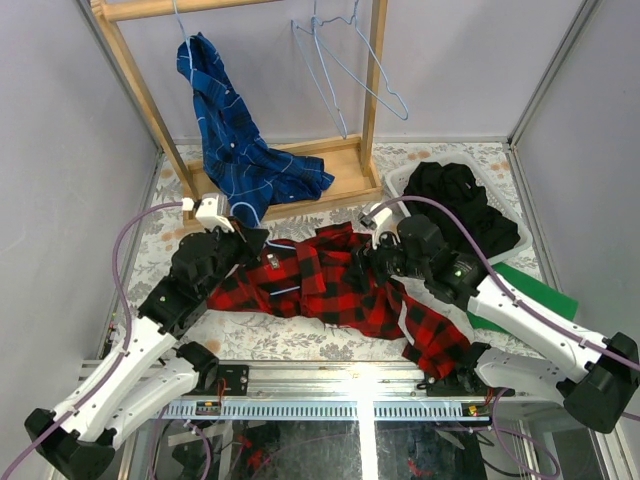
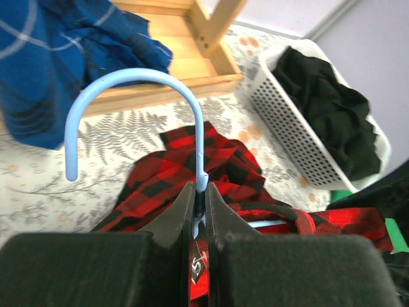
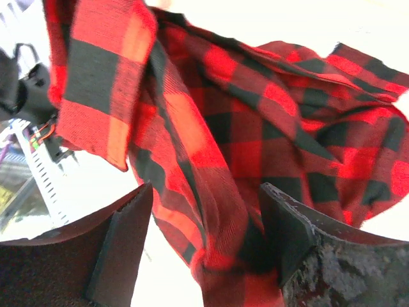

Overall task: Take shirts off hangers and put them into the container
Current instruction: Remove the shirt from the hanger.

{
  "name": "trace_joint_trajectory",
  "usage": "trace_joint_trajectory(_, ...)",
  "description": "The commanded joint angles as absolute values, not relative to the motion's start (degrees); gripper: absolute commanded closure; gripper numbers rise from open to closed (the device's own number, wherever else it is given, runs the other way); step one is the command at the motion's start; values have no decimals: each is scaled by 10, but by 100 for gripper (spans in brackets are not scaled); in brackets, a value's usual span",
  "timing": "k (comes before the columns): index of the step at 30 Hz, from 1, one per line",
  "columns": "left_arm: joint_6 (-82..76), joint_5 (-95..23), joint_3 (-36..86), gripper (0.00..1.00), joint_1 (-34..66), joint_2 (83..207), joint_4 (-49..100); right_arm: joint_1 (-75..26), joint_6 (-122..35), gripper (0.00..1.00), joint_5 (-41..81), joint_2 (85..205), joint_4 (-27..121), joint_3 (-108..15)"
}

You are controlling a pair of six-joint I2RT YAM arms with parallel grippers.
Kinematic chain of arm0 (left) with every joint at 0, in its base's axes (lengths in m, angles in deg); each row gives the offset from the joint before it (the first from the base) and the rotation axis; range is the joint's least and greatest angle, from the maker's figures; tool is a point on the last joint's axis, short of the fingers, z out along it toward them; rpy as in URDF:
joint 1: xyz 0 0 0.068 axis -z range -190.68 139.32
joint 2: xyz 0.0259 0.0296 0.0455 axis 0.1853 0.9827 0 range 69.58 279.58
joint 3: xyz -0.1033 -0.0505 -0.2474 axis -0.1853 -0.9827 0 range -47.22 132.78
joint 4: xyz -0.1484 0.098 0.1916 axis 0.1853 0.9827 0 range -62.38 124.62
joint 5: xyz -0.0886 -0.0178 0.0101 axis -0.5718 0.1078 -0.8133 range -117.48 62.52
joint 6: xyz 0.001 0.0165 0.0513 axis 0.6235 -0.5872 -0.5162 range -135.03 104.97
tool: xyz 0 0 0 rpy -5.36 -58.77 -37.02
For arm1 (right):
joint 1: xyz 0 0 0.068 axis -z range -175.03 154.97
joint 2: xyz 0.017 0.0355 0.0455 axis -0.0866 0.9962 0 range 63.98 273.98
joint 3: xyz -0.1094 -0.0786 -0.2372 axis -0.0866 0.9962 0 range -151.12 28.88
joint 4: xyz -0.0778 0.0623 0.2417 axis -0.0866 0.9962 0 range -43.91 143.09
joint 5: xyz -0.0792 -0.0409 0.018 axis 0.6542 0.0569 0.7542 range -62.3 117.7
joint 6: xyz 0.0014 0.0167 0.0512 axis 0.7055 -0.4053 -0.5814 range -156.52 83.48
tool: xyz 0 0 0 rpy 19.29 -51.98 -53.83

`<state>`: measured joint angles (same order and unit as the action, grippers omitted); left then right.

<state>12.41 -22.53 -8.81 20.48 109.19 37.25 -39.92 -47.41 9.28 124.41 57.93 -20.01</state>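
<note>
A red-and-black plaid shirt (image 1: 330, 285) lies spread across the table with a light-blue hanger (image 2: 137, 80) still inside it. My left gripper (image 2: 200, 192) is shut on the hanger's neck just below the hook, at the shirt's collar (image 1: 255, 245). My right gripper (image 3: 204, 204) stands open at the shirt's right side (image 1: 375, 255), with a fold of the red plaid (image 3: 255, 128) hanging loose between the jaws. A blue plaid shirt (image 1: 230, 140) hangs on a hanger from the rack. The white container (image 1: 398, 182) at back right holds black shirts (image 1: 455, 205).
The wooden rack (image 1: 345, 165) stands at the back, its base under the blue shirt's hem. Empty light-blue hangers (image 1: 335, 70) hang from its rail on the right. A flat green cloth (image 1: 530, 290) lies next to the basket, beside my right arm.
</note>
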Motion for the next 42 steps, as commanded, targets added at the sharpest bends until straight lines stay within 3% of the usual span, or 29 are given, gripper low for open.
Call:
trace_joint_trajectory(1, 92, -107, -47, 100, 215, 1086, 434, -401, -488, 25, 228, 1230, 585, -233)
trace_joint_trajectory(5, 90, -68, -21, 100, 234, 1107, 471, -406, -498, 22, 306, 1202, 572, -226)
trace_joint_trajectory(13, 104, 5, 7, 100, 293, 1141, 491, -418, -472, 28, 256, 1241, 599, -236)
trace_joint_trajectory(20, 107, 35, 21, 100, 316, 1154, 506, -418, -475, 58, 293, 1299, 644, -271)
trace_joint_trajectory(27, 113, 90, 32, 100, 320, 1163, 544, -417, -478, 85, 330, 1275, 627, -251)
trace_joint_trajectory(34, 94, 99, 22, 100, 320, 1161, 546, -417, -494, 100, 431, 1273, 646, -255)
trace_joint_trajectory(42, 90, 91, 12, 100, 320, 1134, 545, -389, -529, 97, 491, 1309, 660, -254)
